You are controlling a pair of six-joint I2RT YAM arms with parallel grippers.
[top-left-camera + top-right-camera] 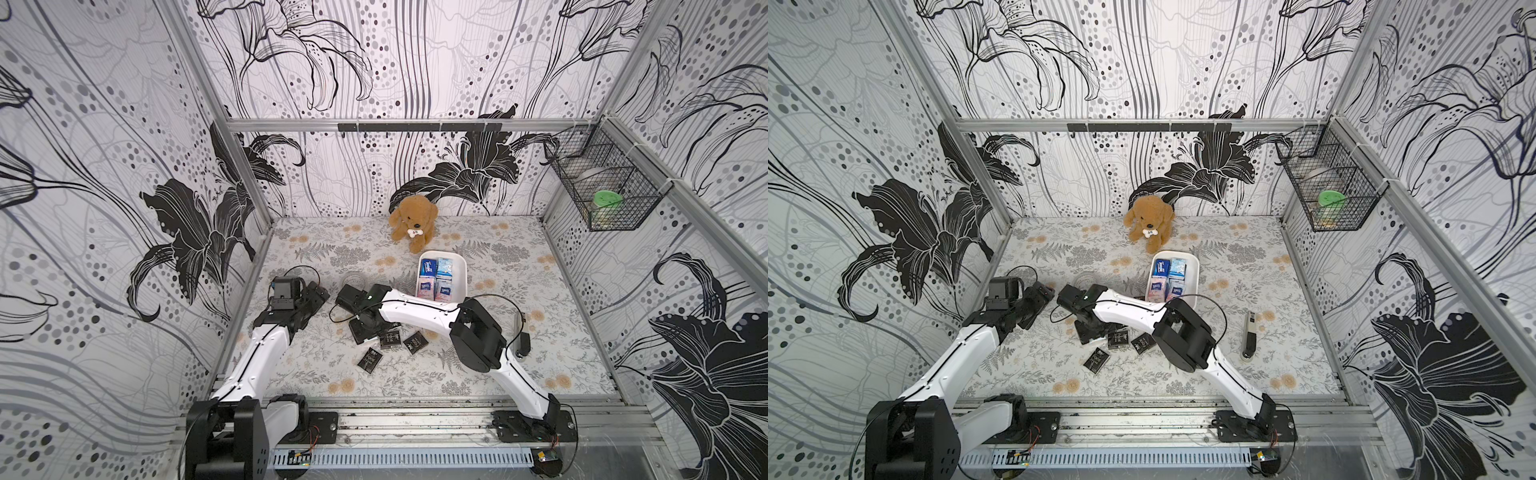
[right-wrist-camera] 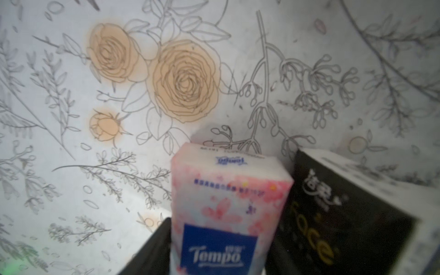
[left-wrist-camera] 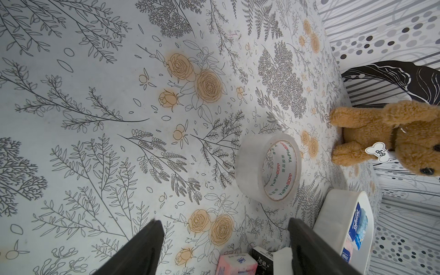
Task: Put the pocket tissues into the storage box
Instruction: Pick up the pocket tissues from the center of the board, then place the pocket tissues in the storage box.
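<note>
Caught only by the two wrist views: a soft pink rectangular tissue packet (image 2: pixel 228 209) with a dark blue label, clamped at its near end by the right gripper (image 2: pixel 223 229). One dark finger (image 2: pixel 153 245) pressed flat against its side, the other hidden. Went unseen in both top views, under the black wrist. Ran lengthwise straight out from between the fingers, short end foremost, printed face toward the camera. Lay along one long edge against a black packet with white and gold lettering (image 2: pixel 333 214). Could not tell whether lifted off or resting on the floral table mat (image 2: pixel 71 119).

Gave, in the left wrist view, the left gripper (image 3: pixel 223 220) spread wide with nothing between, and a clear tape roll (image 3: pixel 250 171) on the mat beyond.

Showed, in both top views, the white rounded plastic storage box (image 1: pixel 465 272) near a brown plush dog (image 1: pixel 413 222). Held dark blue, light blue and pink packets laid flat in two rows. Left three loose black packets (image 1: pixel 370 358) on the mat beside the right arm, apart from the box.
</note>
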